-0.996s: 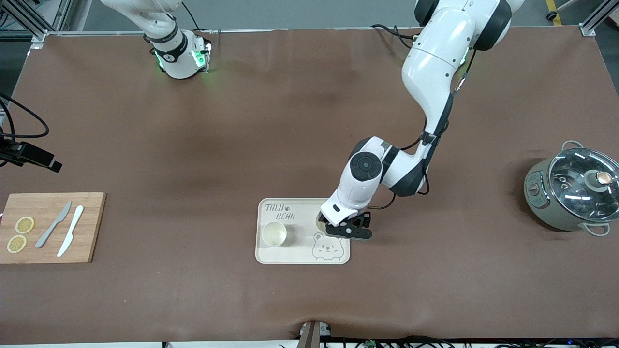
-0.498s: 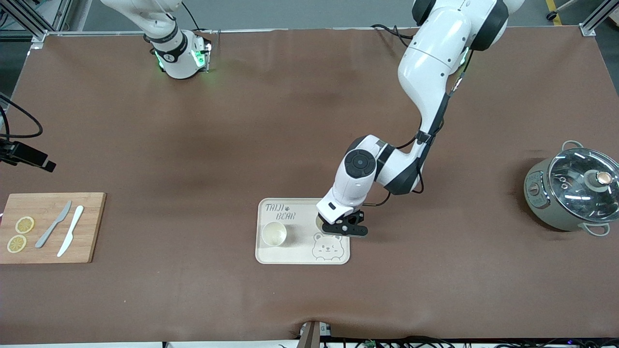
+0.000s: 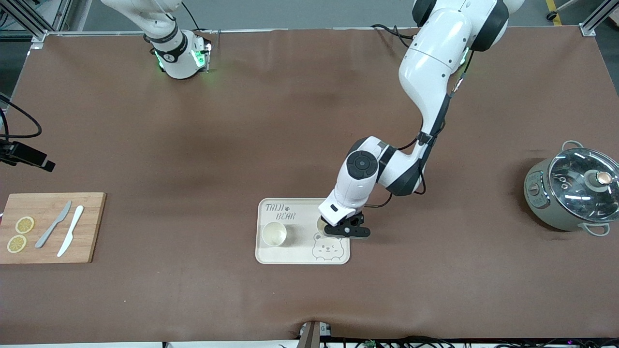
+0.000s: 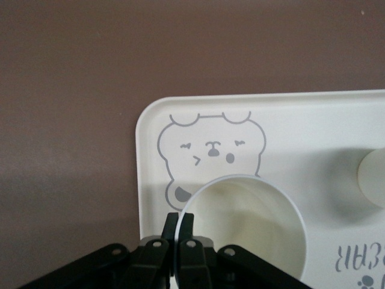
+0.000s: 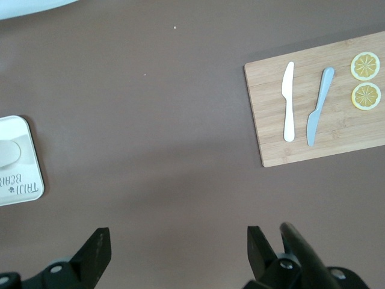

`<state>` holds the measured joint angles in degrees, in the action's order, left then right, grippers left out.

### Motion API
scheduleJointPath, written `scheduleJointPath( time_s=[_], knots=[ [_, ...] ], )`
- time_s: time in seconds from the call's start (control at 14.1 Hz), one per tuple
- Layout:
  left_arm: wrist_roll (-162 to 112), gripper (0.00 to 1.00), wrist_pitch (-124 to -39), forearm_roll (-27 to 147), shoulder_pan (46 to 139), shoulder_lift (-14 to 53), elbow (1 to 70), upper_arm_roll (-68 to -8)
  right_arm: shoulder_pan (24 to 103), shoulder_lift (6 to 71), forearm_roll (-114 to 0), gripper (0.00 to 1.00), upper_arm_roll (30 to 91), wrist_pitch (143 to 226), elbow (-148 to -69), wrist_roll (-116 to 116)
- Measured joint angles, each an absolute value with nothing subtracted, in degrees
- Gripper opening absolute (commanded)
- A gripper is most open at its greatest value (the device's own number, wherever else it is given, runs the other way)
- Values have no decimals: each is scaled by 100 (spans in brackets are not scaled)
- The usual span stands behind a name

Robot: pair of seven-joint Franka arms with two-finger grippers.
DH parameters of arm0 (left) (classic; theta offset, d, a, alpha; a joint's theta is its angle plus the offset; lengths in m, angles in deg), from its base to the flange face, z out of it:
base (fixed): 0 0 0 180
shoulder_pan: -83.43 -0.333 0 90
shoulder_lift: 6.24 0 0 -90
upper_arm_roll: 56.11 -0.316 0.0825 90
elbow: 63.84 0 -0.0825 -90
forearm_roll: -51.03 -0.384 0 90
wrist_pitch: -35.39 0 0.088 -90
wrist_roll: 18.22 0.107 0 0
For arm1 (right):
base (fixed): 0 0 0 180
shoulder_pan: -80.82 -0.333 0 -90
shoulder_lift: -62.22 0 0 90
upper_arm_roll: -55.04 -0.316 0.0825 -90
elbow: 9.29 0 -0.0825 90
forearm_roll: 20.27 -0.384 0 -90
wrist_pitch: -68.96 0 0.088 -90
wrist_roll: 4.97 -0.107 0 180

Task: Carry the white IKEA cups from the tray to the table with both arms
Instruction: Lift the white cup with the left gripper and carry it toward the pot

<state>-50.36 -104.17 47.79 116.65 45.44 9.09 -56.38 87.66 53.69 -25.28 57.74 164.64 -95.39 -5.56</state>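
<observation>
The left hand is down at the tray, at the tray's end toward the left arm. Its fingers are pinched together on the rim of one cup — one finger inside the wall, one outside, as the left wrist view shows. That cup stands upright on the tray, just beside the printed bear face, and shows no sign of having left the surface.

The second cup stands upright on the same tray, toward the right arm's end, below the lettering. Nothing touches it.

The right hand hangs with its fingers well apart, holding nothing, over bare tabletop between the tray and a wooden board. That arm waits.

Step in hand, in my judgement: the grasp of the first cup is just made; the lift is not yet done. Neither cup has reached the tabletop.

The next move calls for a straight lift clear of the tray's raised edge, then a carry out to open cloth and a level set-down. A rim pinch is a thin hold — the cup could tilt or slip if swung fast. The right arm has the second cup left to fetch.
</observation>
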Motion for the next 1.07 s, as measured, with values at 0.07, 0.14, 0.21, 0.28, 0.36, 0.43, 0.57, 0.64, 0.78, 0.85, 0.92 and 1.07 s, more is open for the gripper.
scheduleJointPath(
  time_s=[0.07,0.14,0.21,0.28,0.36,0.43,0.57,0.64,0.78,0.85,0.92,1.07],
  knots=[
    [-5045,0,-10384,4779,11598,4487,894,-5655,8766,5333,-2528,100,5774,16463,-9545,-468],
    [-5045,0,-10256,4779,11511,4399,891,-5666,8766,5286,-2528,100,5773,16463,-9546,-404],
    [-5045,0,-10051,4778,11426,4285,888,-5673,8766,5240,-2528,100,5773,16466,-9546,-371],
    [-5041,0,-9846,4778,11338,4149,888,-5677,8768,5209,-2529,100,5775,16473,-9546,-357],
    [-4998,0,-9643,4777,11246,3996,896,-5681,8774,5198,-2534,100,5777,16473,-9544,-350],
    [-4922,0,-9479,4775,11147,3835,939,-5682,8780,5198,-2536,100,5778,16473,-9541,-341],
    [-4584,0,-9342,4772,10927,3520,1220,-5681,8782,5199,-2536,100,5779,16474,-9516,-335],
    [-4327,0,-9334,4771,10815,3369,1452,-5682,8783,5200,-2536,100,5780,16477,-9493,-335],
    [-3701,0,-9390,4771,10513,3028,2058,-5666,8783,5205,-2536,100,5782,16477,-9398,-334],
    [-3378,0,-9530,4771,10302,2814,2444,-5619,8783,5213,-2536,100,5783,16477,-9355,-334],
    [-3073,0,-9764,4771,10043,2578,2884,-5530,8784,5225,-2536,100,5786,16477,-9320,-334],
    [-2549,0,-10337,4771,9396,2139,3792,-5199,8786,5234,-2536,100,5795,16477,-9273,-335]
  ],
)
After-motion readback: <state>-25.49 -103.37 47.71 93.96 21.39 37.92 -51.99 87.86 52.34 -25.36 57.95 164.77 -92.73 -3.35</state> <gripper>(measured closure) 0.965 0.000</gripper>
